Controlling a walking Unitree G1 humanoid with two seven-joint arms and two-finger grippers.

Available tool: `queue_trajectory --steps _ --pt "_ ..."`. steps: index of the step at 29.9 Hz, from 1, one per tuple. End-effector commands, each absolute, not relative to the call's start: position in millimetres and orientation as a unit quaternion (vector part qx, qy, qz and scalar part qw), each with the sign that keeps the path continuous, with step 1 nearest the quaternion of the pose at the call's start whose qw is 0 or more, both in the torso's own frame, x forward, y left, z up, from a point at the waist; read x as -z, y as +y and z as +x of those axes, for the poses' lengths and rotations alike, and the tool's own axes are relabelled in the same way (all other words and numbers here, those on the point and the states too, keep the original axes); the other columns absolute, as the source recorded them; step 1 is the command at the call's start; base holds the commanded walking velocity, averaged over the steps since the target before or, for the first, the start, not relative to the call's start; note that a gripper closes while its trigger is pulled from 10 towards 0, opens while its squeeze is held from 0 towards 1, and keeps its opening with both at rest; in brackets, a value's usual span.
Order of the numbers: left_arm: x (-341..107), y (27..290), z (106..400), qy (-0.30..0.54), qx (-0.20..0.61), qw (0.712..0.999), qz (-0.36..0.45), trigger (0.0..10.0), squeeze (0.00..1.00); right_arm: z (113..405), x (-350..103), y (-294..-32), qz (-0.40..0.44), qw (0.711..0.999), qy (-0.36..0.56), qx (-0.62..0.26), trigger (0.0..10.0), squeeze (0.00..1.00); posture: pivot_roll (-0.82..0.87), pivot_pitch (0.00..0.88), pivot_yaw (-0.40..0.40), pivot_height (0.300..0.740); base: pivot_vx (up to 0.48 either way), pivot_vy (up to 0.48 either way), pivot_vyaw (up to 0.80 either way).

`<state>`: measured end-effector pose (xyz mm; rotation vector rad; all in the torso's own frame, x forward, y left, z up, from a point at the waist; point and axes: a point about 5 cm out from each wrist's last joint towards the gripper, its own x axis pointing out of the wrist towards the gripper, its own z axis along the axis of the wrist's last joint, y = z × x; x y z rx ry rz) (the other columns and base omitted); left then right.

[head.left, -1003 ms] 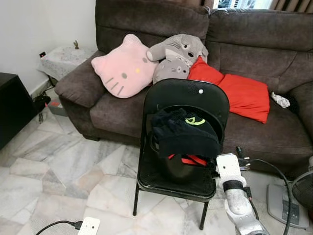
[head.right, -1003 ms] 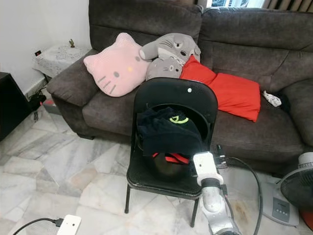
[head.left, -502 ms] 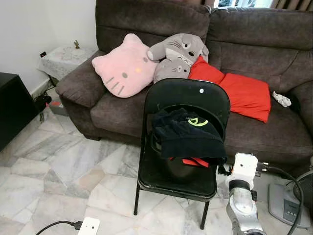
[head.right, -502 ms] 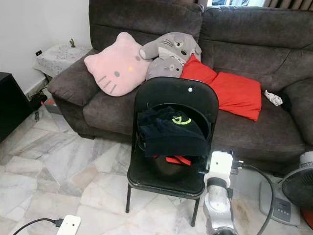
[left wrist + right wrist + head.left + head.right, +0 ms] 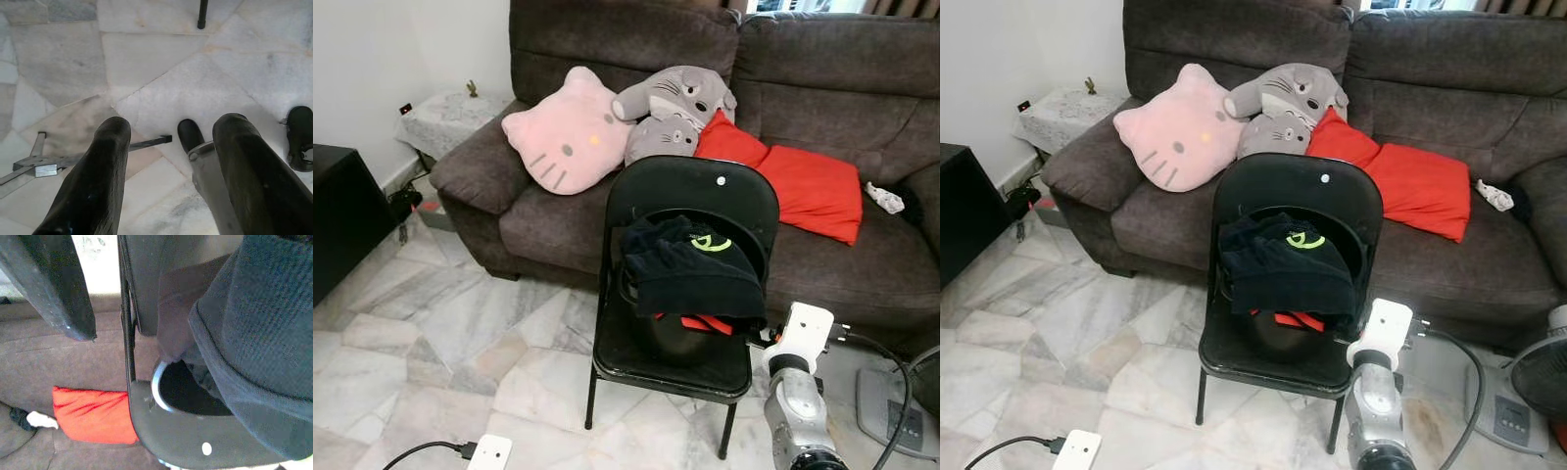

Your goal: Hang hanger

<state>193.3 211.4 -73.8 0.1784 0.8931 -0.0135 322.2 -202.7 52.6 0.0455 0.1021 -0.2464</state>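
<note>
Reaching in at lower right, the right gripper (image 5: 146, 298), fingers apart and empty, nears the chair (image 5: 690, 201); next, grasp the clothes (image 5: 690, 269).

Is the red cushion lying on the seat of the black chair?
No, the red cushion lies on the brown sofa behind the black chair, whose seat holds a tub draped with dark clothes.
</note>
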Motion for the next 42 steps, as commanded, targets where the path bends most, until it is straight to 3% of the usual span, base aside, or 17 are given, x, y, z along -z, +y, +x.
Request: queue_trajectory --steps 1,9,10,12,13,42 --pt "76.7 213.6 187.5 0.444 0.004 0.892 0.085 10.0 0.0 322.5 -50.1 -205.1 0.025 0.989 0.067 0.126 10.0 0.0 -0.13 0.076 0.037 0.74 0.0 0.0 0.0" --pt "76.1 211.8 189.5 0.443 0.006 0.893 0.086 10.0 0.0 321.4 -48.2 -204.4 0.029 0.99 0.07 0.123 10.0 0.0 -0.13 0.076 0.04 0.74 0.0 0.0 0.0" --pt "76.1 211.5 189.6 0.442 0.006 0.893 0.086 10.0 0.0 321.5 -48.4 -204.4 0.03 0.99 0.069 0.122 7.1 0.0 -0.13 0.076 0.04 0.74 0.0 0.0 0.0" --pt "76.1 211.5 189.6 0.442 0.006 0.893 0.086 10.0 0.0 321.5 -48.4 -204.4 0.03 0.99 0.069 0.122 7.1 0.0 -0.13 0.076 0.04 0.74 0.0 0.0 0.0" --pt "76.2 211.2 189.7 0.442 0.006 0.893 0.087 10.0 0.0 321.8 -48.9 -204.4 0.031 0.99 0.067 0.122 0.0 0.0 -0.13 0.076 0.04 0.74 0.0 0.0 0.0" --pt "75.7 215.3 189.0 0.443 0.005 0.892 0.091 10.0 0.0 327.8 -55.4 -203.7 0.034 0.99 0.059 0.121 0.0 0.0 -0.12 0.066 0.041 0.74 0.0 0.0 0.0"
